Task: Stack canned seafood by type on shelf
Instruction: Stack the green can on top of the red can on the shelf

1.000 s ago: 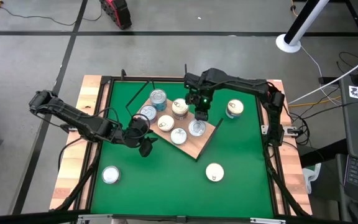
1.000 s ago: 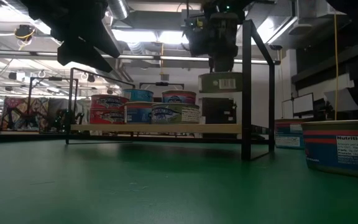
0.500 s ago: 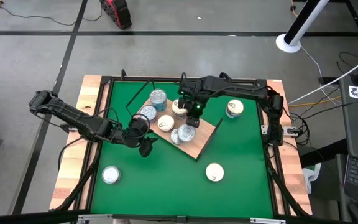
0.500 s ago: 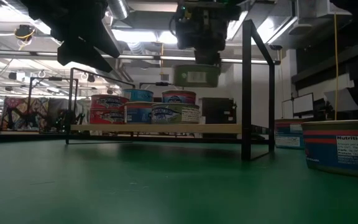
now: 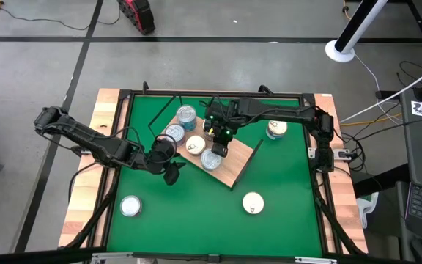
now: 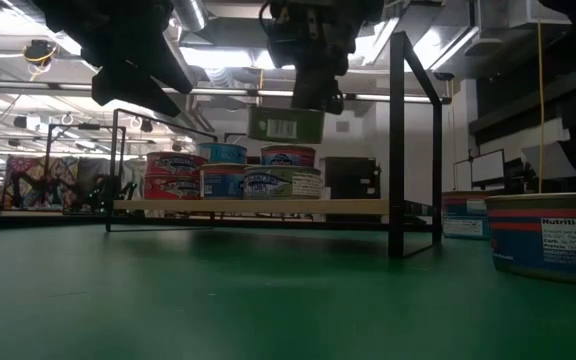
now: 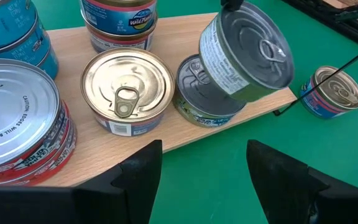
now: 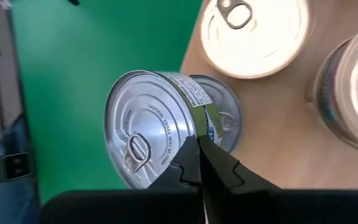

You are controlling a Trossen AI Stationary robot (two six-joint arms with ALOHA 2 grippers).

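Note:
The shelf (image 5: 234,170) is a light wood board on the green mat, bearing several tins of canned seafood (image 7: 127,92). My right gripper (image 8: 200,154) is shut on a green-labelled, silver-lidded tin (image 8: 151,127). That tin hangs (image 6: 288,123) above the shelf, over a like tin (image 7: 205,99) standing on the board. My left gripper (image 7: 204,168) is open with nothing between its fingers. It hovers at the shelf's near-left edge (image 5: 171,171). My right gripper pinches the tin's top rim (image 8: 196,138) between its two fingers, at one spot on the edge. The fingers slant down from above. The tin (image 7: 246,53) hangs below them tilted, clear of the shelf and of the tin beneath.
Loose tins stand on the mat at the far right (image 5: 277,128), near right (image 5: 252,203) and near left (image 5: 130,206). A black wire frame (image 6: 398,140) rises around the shelf. Pale wooden rails (image 5: 86,205) edge the table.
My right gripper has carried the green-labelled tin toward the table's left, from over the shelf's right part to above the like tin, keeping it clear of the board. The gripper has tipped, and the tin now hangs more tilted.

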